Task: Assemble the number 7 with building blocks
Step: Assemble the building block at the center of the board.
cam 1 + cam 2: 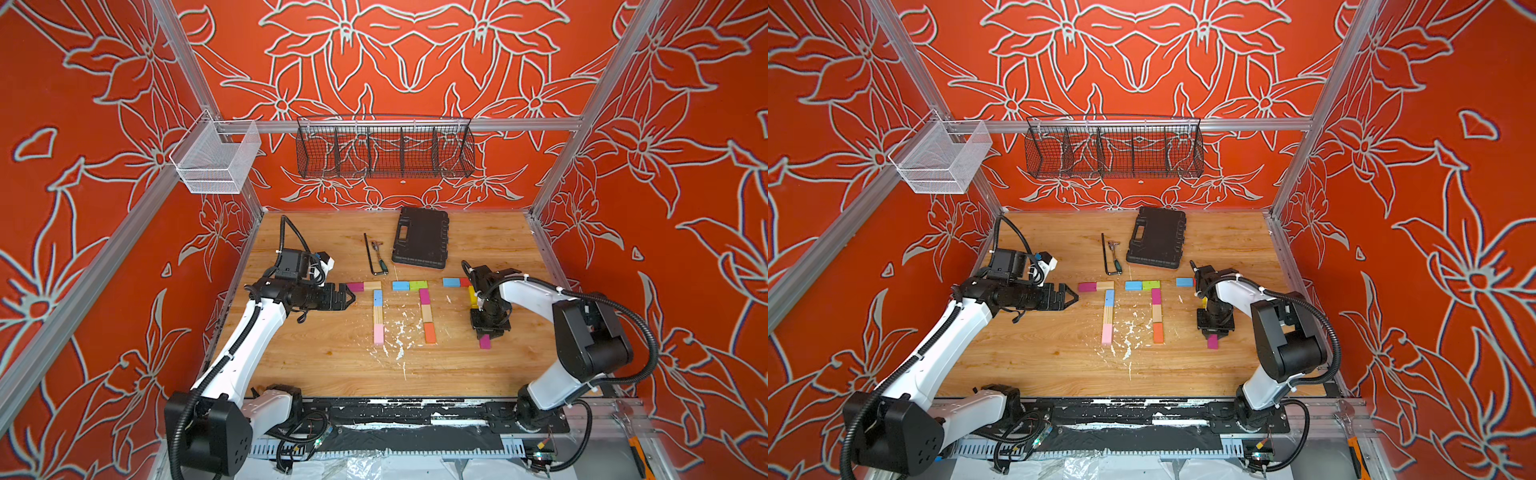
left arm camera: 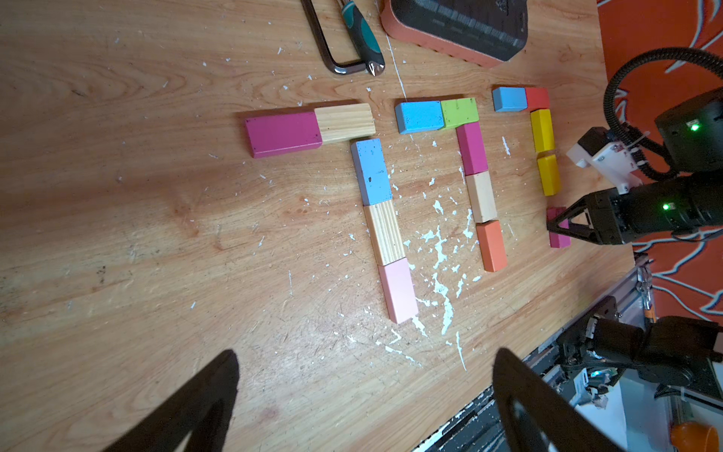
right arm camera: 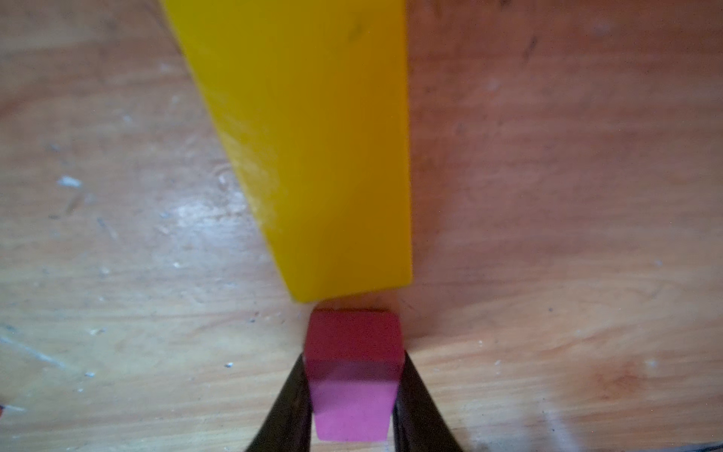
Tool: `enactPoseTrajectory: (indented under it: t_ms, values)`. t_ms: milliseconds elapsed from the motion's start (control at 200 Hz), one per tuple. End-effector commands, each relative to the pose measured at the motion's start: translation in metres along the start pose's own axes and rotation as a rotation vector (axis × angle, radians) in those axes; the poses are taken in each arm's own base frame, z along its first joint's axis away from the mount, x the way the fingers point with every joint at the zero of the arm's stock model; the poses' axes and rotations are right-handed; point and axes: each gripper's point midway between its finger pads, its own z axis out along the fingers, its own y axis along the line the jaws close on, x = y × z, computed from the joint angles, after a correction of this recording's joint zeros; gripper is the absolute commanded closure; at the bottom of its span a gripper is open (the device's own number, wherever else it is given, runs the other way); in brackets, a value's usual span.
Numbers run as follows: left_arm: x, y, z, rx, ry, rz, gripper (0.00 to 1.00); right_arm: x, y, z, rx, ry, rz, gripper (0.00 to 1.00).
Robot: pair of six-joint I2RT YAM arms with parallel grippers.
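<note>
Three groups of building blocks lie on the wooden table [image 1: 316, 357], each shaped like the number 7. The left one [image 1: 376, 309] is magenta and wood across, then blue, wood and pink down. The middle one [image 1: 424, 303] is blue and green across, then magenta, wood and orange down. The right one has blue [image 2: 508, 98] and red [image 2: 536, 98] across and two yellow blocks [image 2: 544, 152] down. My right gripper [image 3: 353, 356] is shut on a magenta block [image 3: 352, 407], in line with the near yellow block [image 3: 313, 156], a small gap between them. My left gripper [image 1: 351, 297] hovers open, holding nothing, beside the left figure.
A black plastic case [image 1: 420, 243] lies at the back of the table, with a black hex key [image 1: 371, 257] and a green-handled screwdriver [image 1: 383, 266] to its left. White flecks [image 1: 399, 340] lie between the figures. Wire baskets [image 1: 384, 151] hang on the back wall.
</note>
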Motion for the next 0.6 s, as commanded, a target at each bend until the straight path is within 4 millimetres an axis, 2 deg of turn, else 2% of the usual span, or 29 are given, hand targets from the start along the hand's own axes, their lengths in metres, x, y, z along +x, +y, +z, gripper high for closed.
enactPoseTrajectory:
  t_ms: [0, 596]
  values:
    - [0.0013, 0.0031, 0.0001, -0.008, 0.011, 0.003, 0.02, -0.0226, -0.01, 0.0107, 0.063, -0.067, 0.006, 0.79]
    - [0.0015, 0.004, 0.0005, -0.011, 0.013, 0.001, 0.02, -0.0282, -0.0069, 0.0108, 0.051, -0.075, -0.012, 0.78]
